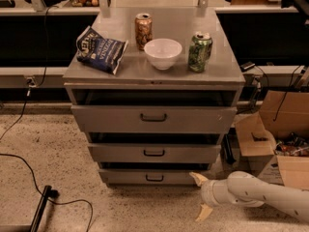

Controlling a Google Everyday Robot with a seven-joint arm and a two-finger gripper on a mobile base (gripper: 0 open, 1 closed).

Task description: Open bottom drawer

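A grey metal cabinet (153,79) holds three drawers. The bottom drawer (130,176) is the slimmest front, with a small dark bar handle (154,178), just above the floor. My gripper (202,195) comes in from the lower right on a white arm (260,195). Its two tan fingers are spread open, the upper fingertip (196,178) near the bottom drawer's right end, the lower one over the floor. It holds nothing and is to the right of the handle.
On the cabinet top lie a blue chip bag (100,50), a brown can (143,31), a white bowl (163,52) and a green can (199,51). Cardboard boxes (270,134) stand at the right. A black cable (43,197) runs over the floor at the left.
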